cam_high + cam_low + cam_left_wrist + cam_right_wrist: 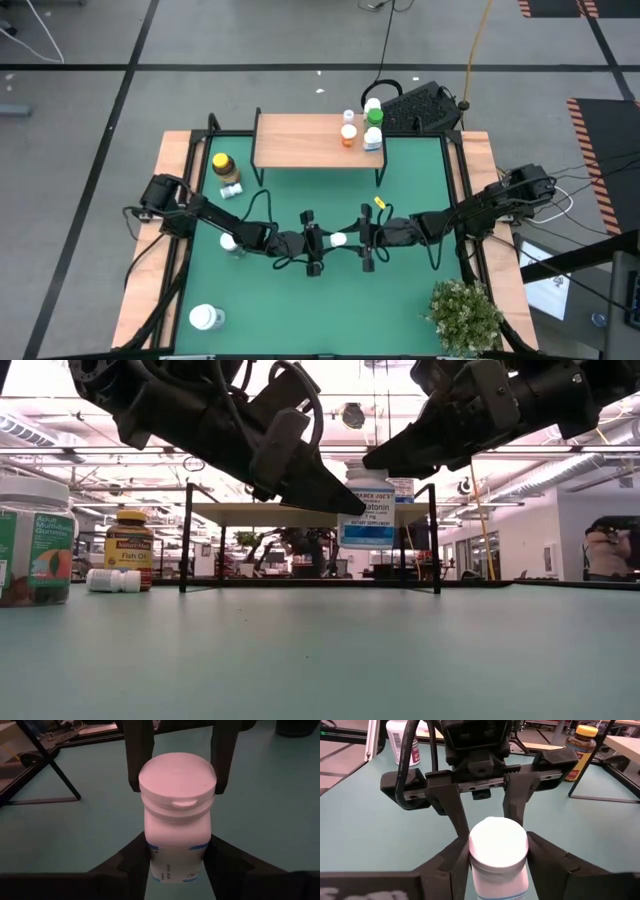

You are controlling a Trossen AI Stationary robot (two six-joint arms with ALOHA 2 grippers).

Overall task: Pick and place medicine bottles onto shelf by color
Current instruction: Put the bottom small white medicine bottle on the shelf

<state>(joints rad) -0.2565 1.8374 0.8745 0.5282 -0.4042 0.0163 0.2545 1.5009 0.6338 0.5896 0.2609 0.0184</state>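
A white medicine bottle (338, 240) with a white cap and a blue-banded label hangs upright above the middle of the green table, clear of it in the low view (368, 510). My left gripper (327, 242) comes at it from the table's left and is shut on its body. From the right, my right gripper (352, 240) has its fingers against the cap. The shelf (315, 140) stands at the far edge on thin black legs, with several bottles at its right end, one green-capped (374, 117). My left gripper pinches the bottle's labelled lower body (156, 864) between its two fingers, coming from the table's left and slanting slightly down. The bottle stands upright in the hold, lifted clear of the table. My right gripper has its two fingers on opposite sides of the white cap (476, 851), at the bottle's top. It comes from the table's right, nearly level, above the left gripper's fingers.
An amber bottle with a yellow cap (224, 165) and a small white bottle lying on its side (231, 190) are at the far left. More white bottles sit under the left arm (229, 242) and near left (205, 318). A potted plant (465, 315) stands near right.
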